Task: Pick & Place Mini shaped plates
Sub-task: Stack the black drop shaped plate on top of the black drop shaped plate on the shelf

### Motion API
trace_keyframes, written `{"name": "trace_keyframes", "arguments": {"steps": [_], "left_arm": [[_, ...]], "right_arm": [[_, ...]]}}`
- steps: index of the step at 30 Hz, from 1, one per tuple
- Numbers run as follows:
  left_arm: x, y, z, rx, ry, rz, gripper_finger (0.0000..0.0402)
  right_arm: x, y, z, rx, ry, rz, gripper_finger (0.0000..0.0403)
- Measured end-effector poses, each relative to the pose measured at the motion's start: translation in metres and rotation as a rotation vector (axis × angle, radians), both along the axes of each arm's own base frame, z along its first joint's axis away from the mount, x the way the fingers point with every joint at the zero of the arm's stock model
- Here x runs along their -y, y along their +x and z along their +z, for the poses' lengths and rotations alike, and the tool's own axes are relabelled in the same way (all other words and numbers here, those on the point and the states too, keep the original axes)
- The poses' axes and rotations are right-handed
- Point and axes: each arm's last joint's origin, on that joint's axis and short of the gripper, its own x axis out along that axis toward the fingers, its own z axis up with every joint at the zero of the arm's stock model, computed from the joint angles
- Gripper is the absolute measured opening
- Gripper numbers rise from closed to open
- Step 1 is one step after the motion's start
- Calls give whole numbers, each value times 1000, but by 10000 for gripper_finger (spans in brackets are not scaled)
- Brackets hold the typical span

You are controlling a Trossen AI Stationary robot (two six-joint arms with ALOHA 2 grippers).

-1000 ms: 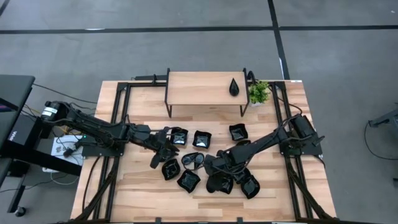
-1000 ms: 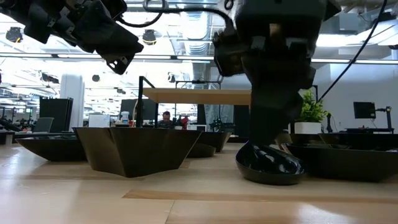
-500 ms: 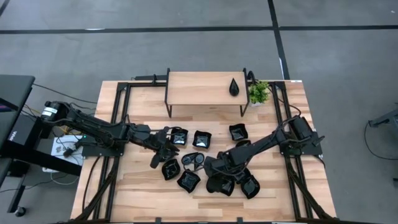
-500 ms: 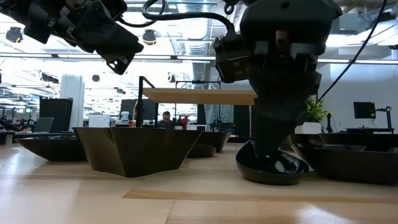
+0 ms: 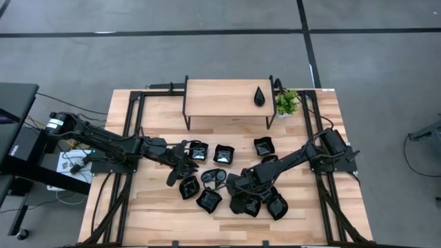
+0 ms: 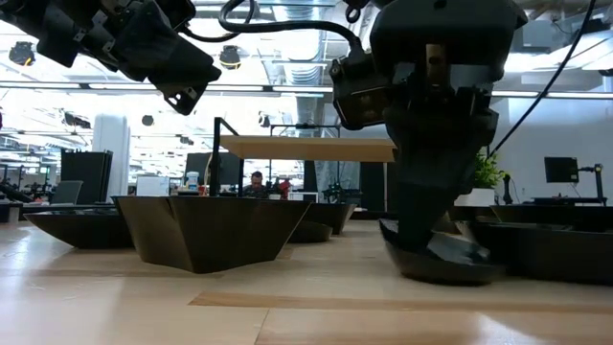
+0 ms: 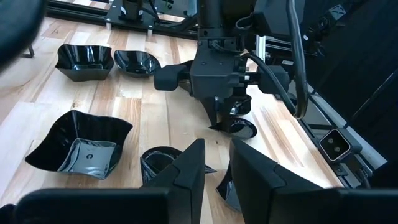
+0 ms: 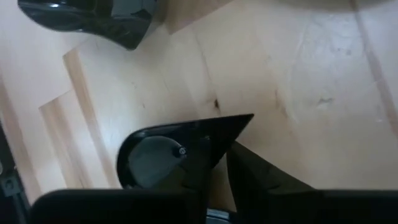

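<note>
The right gripper [image 6: 436, 240] pinches the rim of a black dish [image 6: 442, 259], right of the big square dish [image 6: 206, 230].

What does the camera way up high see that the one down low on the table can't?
Only the high view shows the small green plant whole from above, the teardrop plate lying on the raised shelf, and the grey floor. Only the low view shows the room behind, with a person far off. Both show the right gripper down on a black plate.

Black mini plates [image 5: 224, 154] cluster mid-table [image 5: 155, 207] between both arms; one plate [image 5: 260, 96] sits on the shelf [image 5: 220, 96].
</note>
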Motion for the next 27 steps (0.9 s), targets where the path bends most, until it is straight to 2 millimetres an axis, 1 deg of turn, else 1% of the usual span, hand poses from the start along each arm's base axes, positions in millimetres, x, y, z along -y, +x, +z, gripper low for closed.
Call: {"name": "trace_keyframes", "arguments": {"steps": [7, 16, 22, 27], "left_arm": [[0, 0, 0, 0, 0, 0, 76], [0, 0, 0, 0, 0, 0, 76], [0, 0, 0, 0, 0, 0, 76], [0, 0, 0, 3, -1, 0, 76]], "right_arm": [[0, -1, 3, -3, 27, 12, 6], [4, -3, 15, 12, 34, 2, 7], [12, -6, 34, 58, 49, -16, 4], [26, -9, 61, 140, 45, -69, 3]]}}
